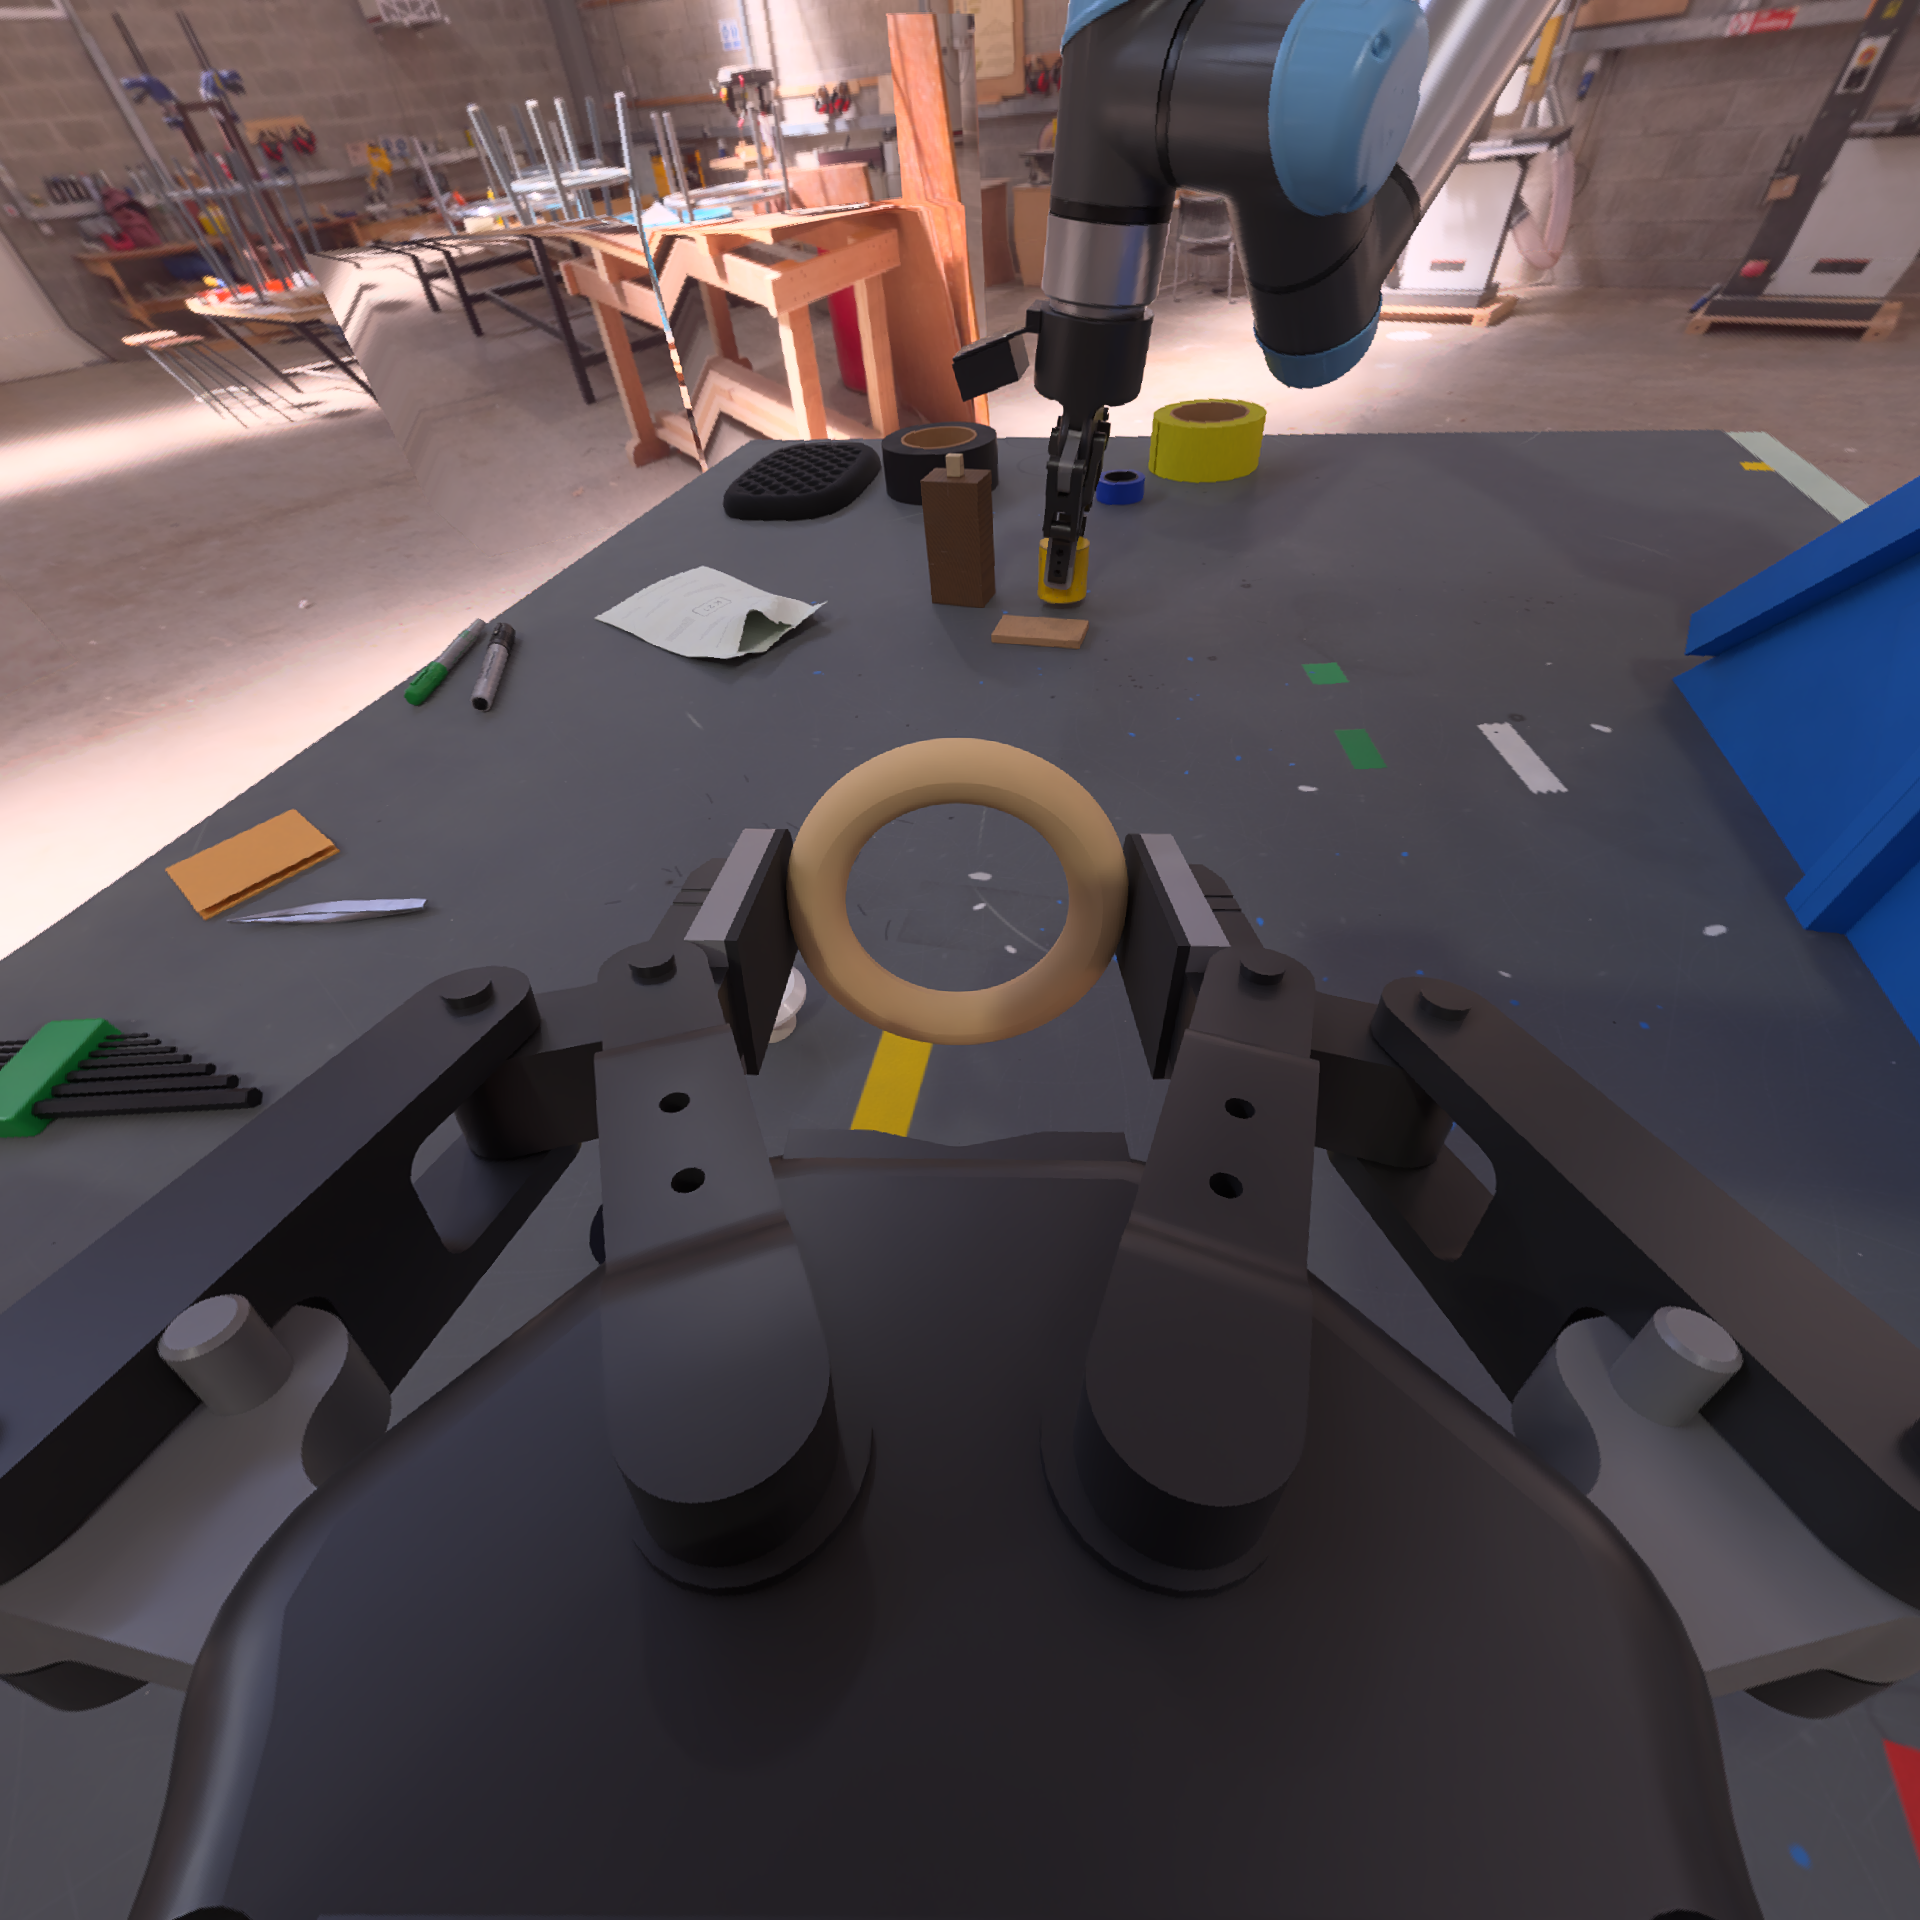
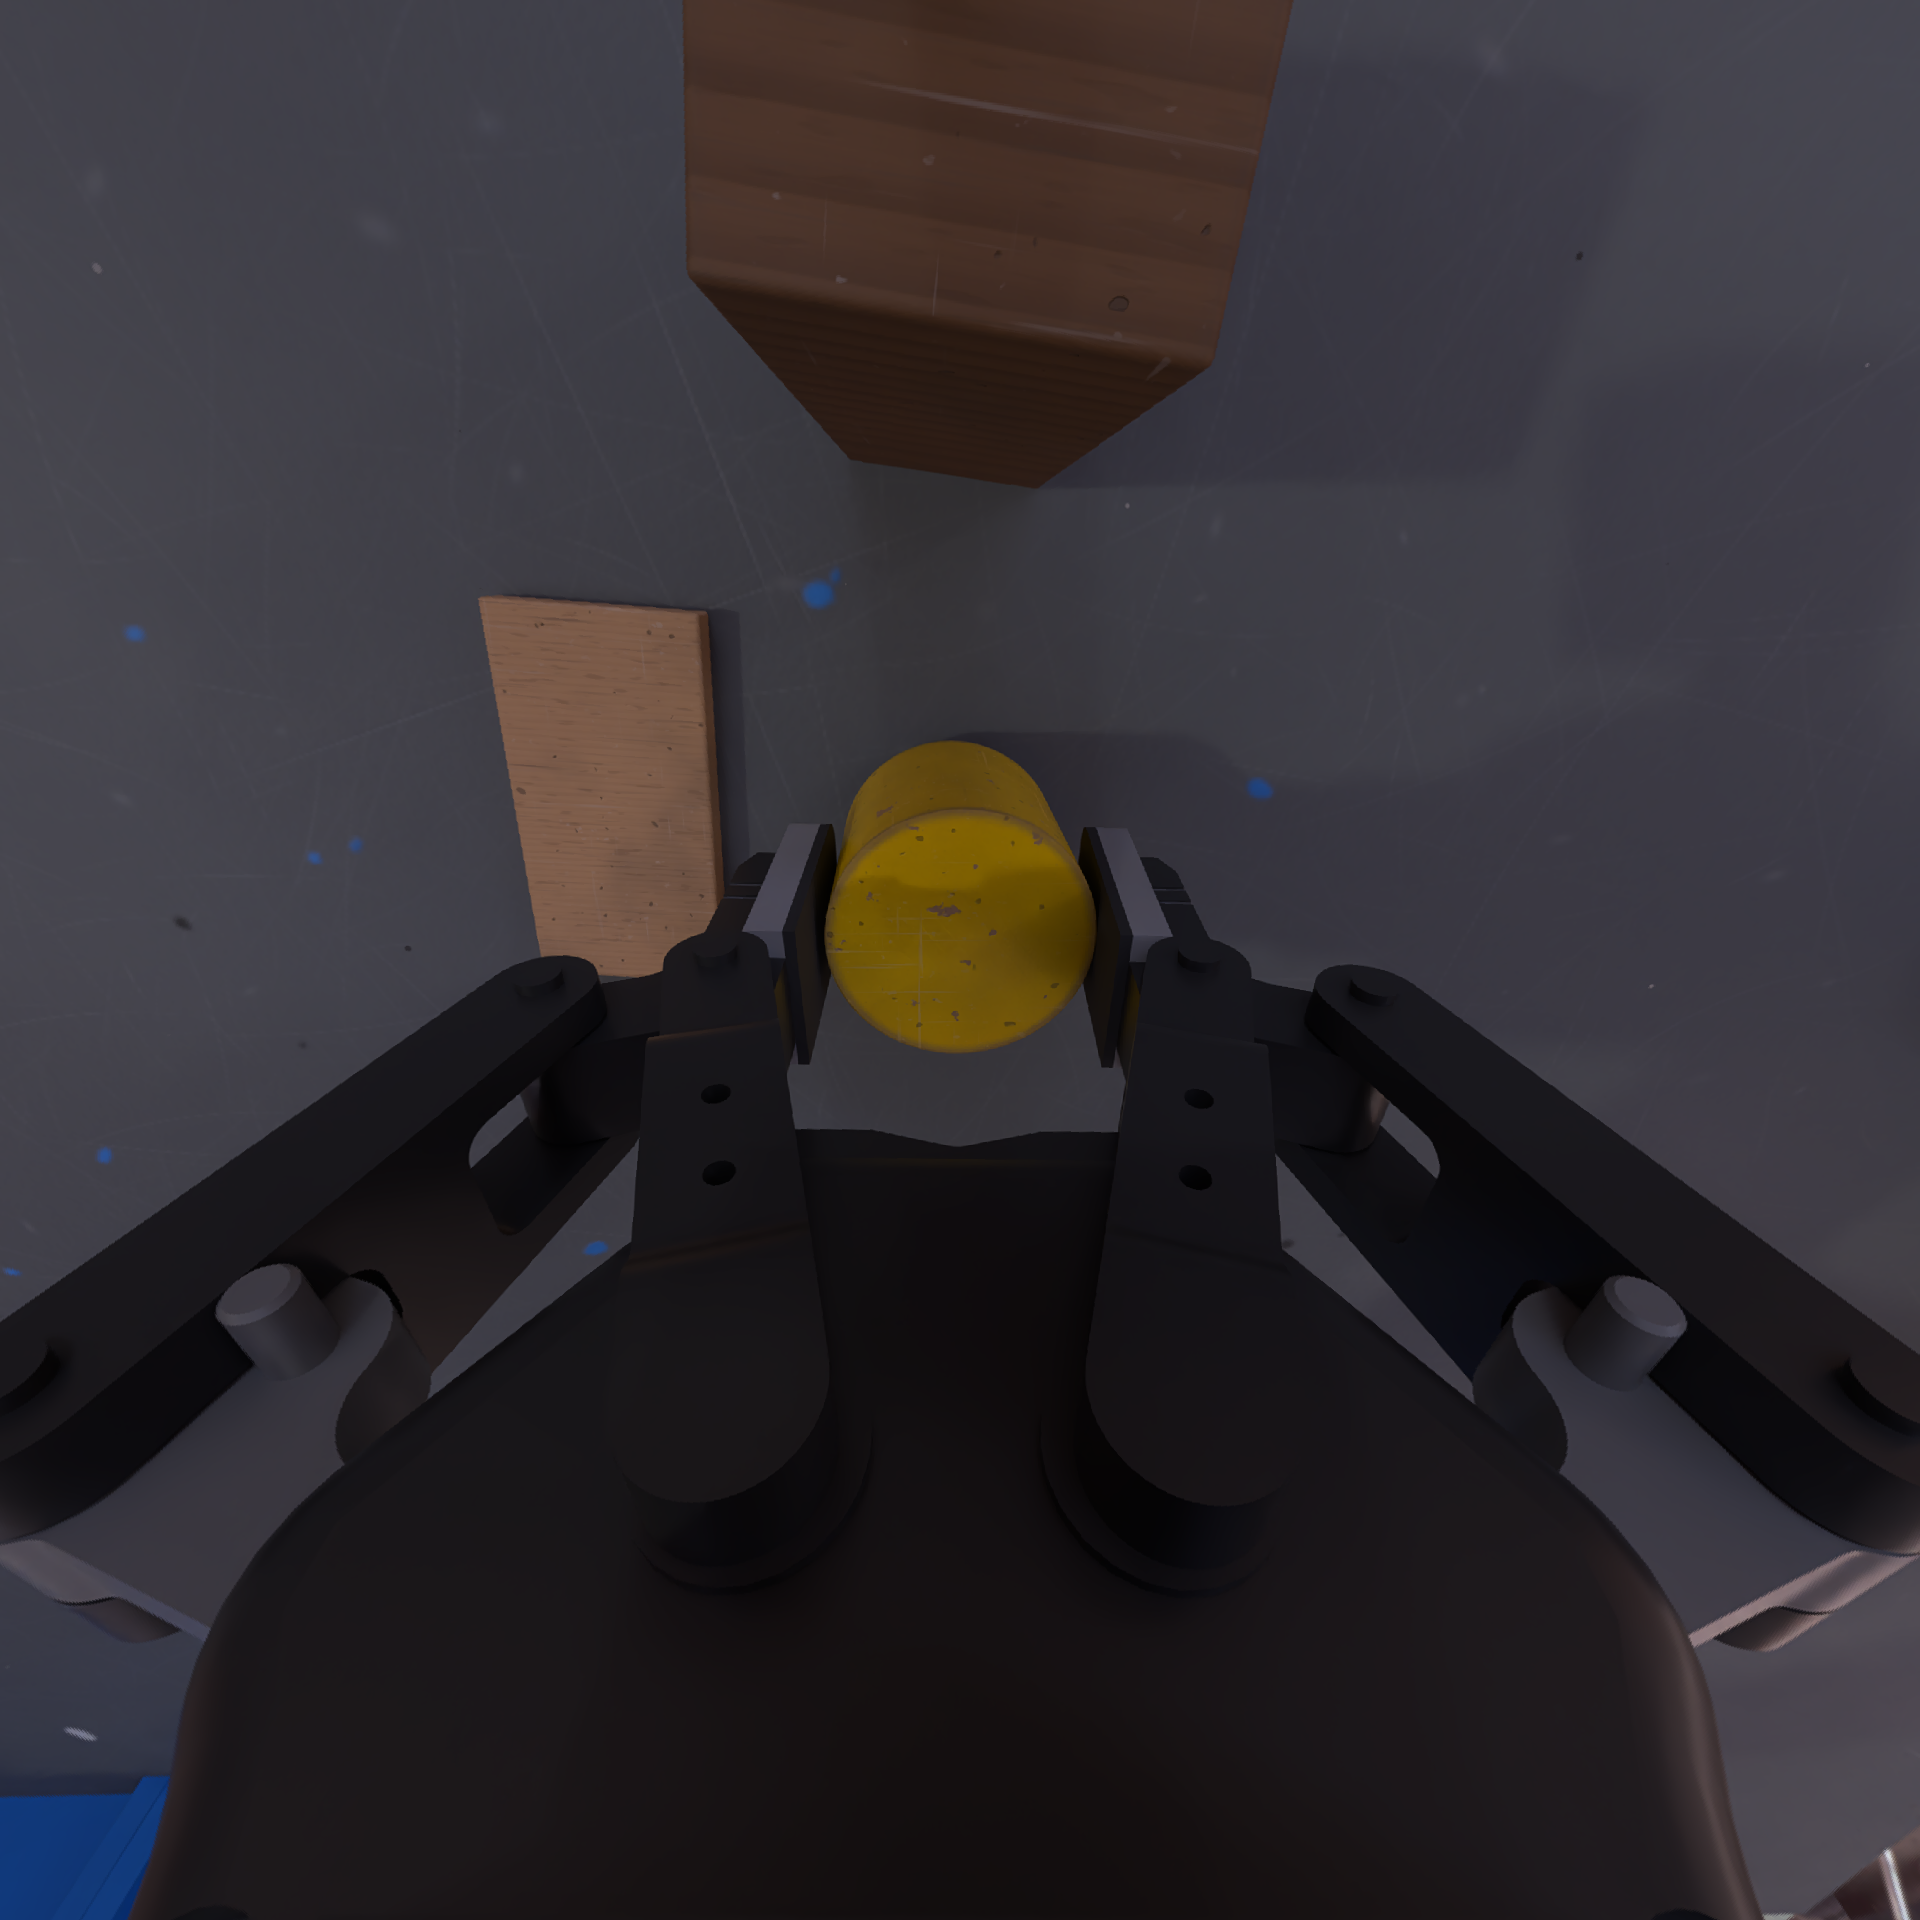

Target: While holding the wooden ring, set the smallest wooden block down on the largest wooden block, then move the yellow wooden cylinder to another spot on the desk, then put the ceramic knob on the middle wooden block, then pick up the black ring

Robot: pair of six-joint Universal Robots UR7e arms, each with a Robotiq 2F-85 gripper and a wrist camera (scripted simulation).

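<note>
A: Where is the left gripper (image 1: 956, 914)?

B: Mid-frame in its own view, angled forward over the desk (image 1: 1351, 582). Its pads press the two outer sides of the wooden ring (image 1: 956, 889), which is held clear of the surface with the hole facing the camera.

A: And the right arm?

B: It comes down from the top of the left view, wrist vertical, fingers pointing straight at the desk. The right gripper (image 2: 958, 940) is closed on the yellow cylinder (image 2: 961, 920), one pad on each side of its round wall. The cylinder stands upright; whether its base touches the desk I cannot tell.

A: What about the blocks?

B: In the left view the tall dark block (image 1: 958, 535) stands just left of the cylinder, upper centre of frame, with the small pale block (image 1: 954, 464) on top of it. The flat light block (image 1: 1039, 631) lies just below the cylinder in that frame. In the right view the dark block (image 2: 977, 239) fills the top centre and the flat block (image 2: 608, 779) lies at centre left.

A: The knob and the black ring?

B: A small white thing peeks out behind the left gripper's left finger; it is mostly hidden. A black ring (image 1: 940, 460) sits behind the dark block, by a yellow ring (image 1: 1207, 440).
</note>
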